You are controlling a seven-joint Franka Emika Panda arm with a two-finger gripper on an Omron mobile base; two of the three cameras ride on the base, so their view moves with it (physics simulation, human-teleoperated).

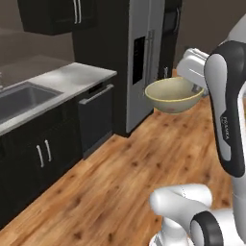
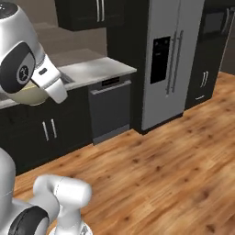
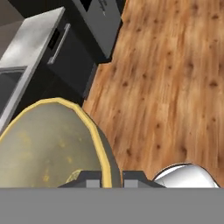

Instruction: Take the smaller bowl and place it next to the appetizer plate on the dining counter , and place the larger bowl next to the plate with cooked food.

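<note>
Item: bowl [image 1: 174, 94], pale olive with a yellow rim; carried in mid-air above the wooden floor [image 1: 120, 182], well off any counter, near the refrigerator [image 1: 144, 57] in the left base view; in the right base view its underside [image 2: 28, 95] shows beneath the arm's wrist, in front of the counter [image 2: 96, 69]. Tool: gripper [image 3: 113, 177], fingers pressed onto the bowl's rim, one finger inside the wall and one outside. Surroundings: sink [image 1: 19, 98] set in the grey counter; dark dishwasher [image 1: 96, 117] beside it; dark lower cabinets [image 2: 50, 131] with pale handles.
</note>
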